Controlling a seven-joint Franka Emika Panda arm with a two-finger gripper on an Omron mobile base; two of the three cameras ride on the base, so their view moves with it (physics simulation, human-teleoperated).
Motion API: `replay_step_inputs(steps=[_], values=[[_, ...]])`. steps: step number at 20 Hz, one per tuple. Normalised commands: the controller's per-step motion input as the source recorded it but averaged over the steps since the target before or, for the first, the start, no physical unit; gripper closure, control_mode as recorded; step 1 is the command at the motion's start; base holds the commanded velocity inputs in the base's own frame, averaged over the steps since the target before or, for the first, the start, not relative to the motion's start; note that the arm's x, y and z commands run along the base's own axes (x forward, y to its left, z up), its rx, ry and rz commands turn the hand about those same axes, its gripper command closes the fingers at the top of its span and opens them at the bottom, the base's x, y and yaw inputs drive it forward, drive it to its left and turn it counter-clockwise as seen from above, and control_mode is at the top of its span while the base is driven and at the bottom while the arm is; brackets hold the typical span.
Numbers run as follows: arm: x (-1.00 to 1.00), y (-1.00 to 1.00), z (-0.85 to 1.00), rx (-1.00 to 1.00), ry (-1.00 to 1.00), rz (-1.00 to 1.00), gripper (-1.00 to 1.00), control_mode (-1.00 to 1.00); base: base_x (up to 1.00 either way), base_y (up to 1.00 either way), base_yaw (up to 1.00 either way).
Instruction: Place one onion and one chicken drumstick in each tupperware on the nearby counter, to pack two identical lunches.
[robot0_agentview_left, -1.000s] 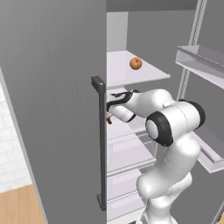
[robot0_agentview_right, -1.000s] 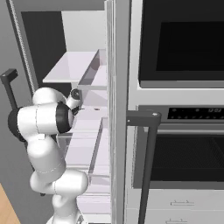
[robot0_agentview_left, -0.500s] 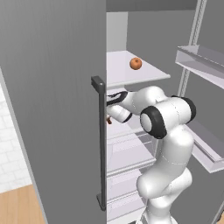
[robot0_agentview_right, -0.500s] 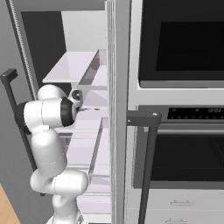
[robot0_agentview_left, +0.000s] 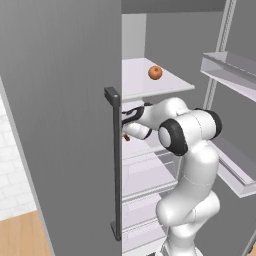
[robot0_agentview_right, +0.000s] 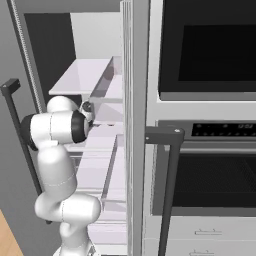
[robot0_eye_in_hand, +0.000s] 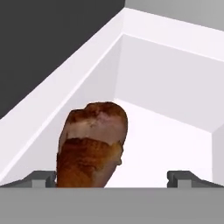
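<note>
Chicken drumstick (robot0_eye_in_hand: 92, 146) lower end hidden behind grey gripper body

Open fridge door (robot0_agentview_left: 60, 125), glass shelves (robot0_agentview_left: 165, 85), oven (robot0_agentview_right: 210, 165)

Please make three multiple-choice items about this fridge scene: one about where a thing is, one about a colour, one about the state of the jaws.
1. Where is the onion?
A. on the upper fridge shelf
B. on the floor
C. inside the oven

2. What colour is the chicken drumstick?
A. green
B. reddish-brown
C. white

3. How do the jaws of the gripper stand?
A. shut on the onion
B. shut on nothing
C. open, drumstick between them near one fingertip

Answers: A, the orange ball sits on the top shelf; B, the hand view shows browned meat; C, both fingertips stand wide apart, not pressing it.
</note>
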Motion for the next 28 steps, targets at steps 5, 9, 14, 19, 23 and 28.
replay_step_inputs(steps=[5,9,14,19,23,28], values=[[0.09,-0.98,0.02,0.00,0.00,0.00,-1.00,-1.00,0.00,0.00,0.00],[0.00,-0.28,0.00,0.00,0.03,0.00,-1.00,-1.00,0.00,0.00,0.00],[-0.25,0.49,0.15,0.00,0.03,0.00,-1.00,-1.00,0.00,0.00,0.00],[-0.22,0.54,0.36,0.00,0.00,0.00,-1.00,-1.00,0.00,0.00,0.00],[0.03,0.66,-0.16,0.00,0.03,0.00,-1.00,-1.00,0.00,0.00,0.00],[0.20,0.12,0.00,-0.01,0.10,-0.08,-1.00,-1.00,0.00,0.00,0.00]])
